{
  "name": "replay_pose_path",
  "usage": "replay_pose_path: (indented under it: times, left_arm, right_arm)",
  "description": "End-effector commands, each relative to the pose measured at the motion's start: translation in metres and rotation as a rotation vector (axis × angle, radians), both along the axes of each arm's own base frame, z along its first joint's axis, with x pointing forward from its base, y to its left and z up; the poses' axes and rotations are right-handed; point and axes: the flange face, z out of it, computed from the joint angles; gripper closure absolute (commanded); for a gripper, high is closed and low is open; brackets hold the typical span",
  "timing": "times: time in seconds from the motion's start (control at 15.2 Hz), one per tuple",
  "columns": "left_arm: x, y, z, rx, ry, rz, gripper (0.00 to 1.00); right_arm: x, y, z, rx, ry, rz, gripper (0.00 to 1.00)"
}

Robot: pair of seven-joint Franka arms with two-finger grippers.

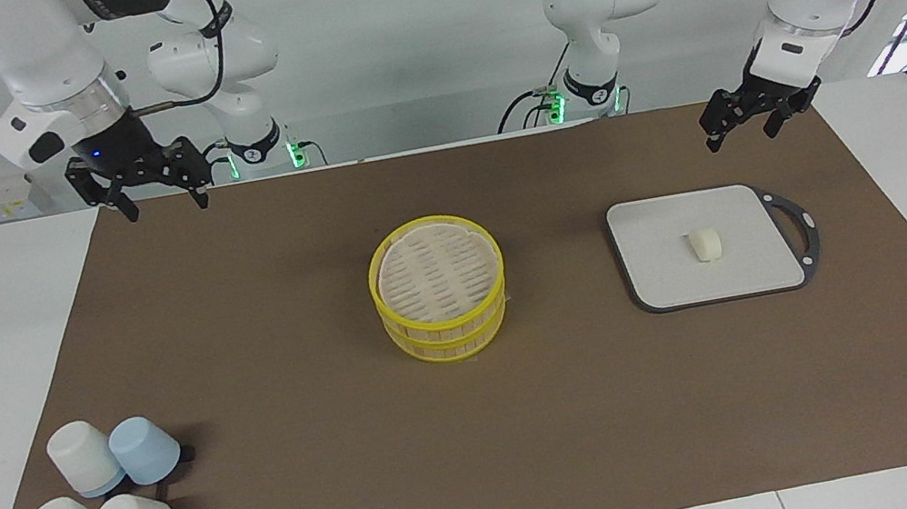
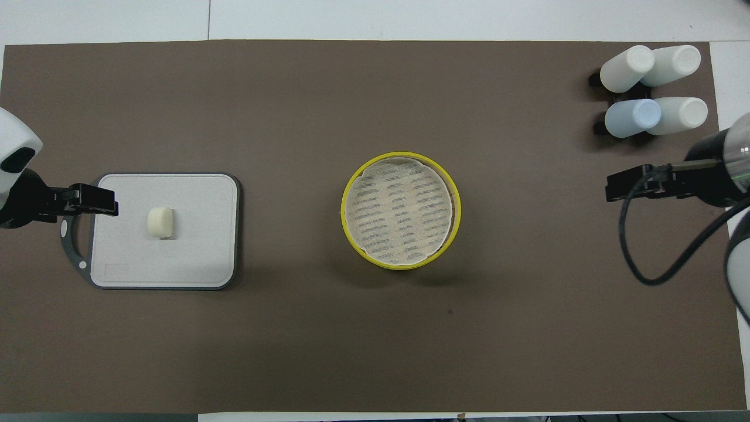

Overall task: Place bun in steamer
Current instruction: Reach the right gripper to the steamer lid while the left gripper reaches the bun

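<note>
Bun lies on the grey cutting board, well apart from the steamer at mat centre. Left gripper hangs over the board's handle end, jaws spread, empty. Right gripper is raised toward the right arm's end, likewise open and empty.

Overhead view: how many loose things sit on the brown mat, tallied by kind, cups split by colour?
White cups: 3
Blue cup: 1
Steamer: 1
Grey board with black handle: 1
Bun, lying on the board: 1
Black cup rack: 1
Total: 8
</note>
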Motion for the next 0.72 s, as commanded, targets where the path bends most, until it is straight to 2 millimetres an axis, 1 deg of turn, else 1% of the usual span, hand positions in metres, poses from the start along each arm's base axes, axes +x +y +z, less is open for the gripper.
replay_pose_path:
  times: [0.0,0.13,0.2,0.26,0.33,0.39,0.46,0.53,0.59,0.66]
  left_arm:
    - [-0.01,0.003,-0.021,0.013,-0.01,-0.001,0.0]
    - [-0.011,0.005,-0.053,0.013,-0.018,0.001,0.0]
    - [-0.012,0.005,-0.069,0.013,-0.01,0.001,0.0]
    - [-0.013,0.005,-0.089,0.012,-0.004,0.0,0.0]
    - [-0.013,0.006,-0.112,0.012,-0.005,-0.002,0.0]
    - [-0.012,0.01,-0.132,0.012,-0.024,0.005,0.0]
    - [-0.012,0.018,-0.152,0.011,-0.045,0.022,0.0]
    - [-0.01,0.02,-0.166,0.011,-0.054,0.026,0.0]
    - [-0.01,0.021,-0.183,0.01,-0.044,0.027,0.0]
    - [-0.008,0.021,-0.196,0.01,-0.045,0.029,0.0]
  right_arm:
    - [0.055,0.096,-0.049,-0.026,0.021,-0.047,0.0]
    - [0.057,0.136,-0.075,-0.019,-0.009,-0.057,0.0]
    - [0.058,0.156,-0.098,-0.024,-0.006,-0.077,0.0]
    - [0.056,0.184,-0.117,-0.024,-0.019,-0.108,0.0]
    - [0.047,0.215,-0.133,-0.025,-0.033,-0.13,0.0]
    - [0.04,0.234,-0.139,-0.03,-0.053,-0.136,0.0]
    - [0.033,0.246,-0.142,-0.031,-0.066,-0.12,0.0]
    - [0.026,0.256,-0.142,-0.028,-0.075,-0.104,0.0]
    - [0.026,0.259,-0.143,-0.015,-0.093,-0.1,0.0]
    - [0.023,0.262,-0.155,-0.017,-0.093,-0.094,0.0]
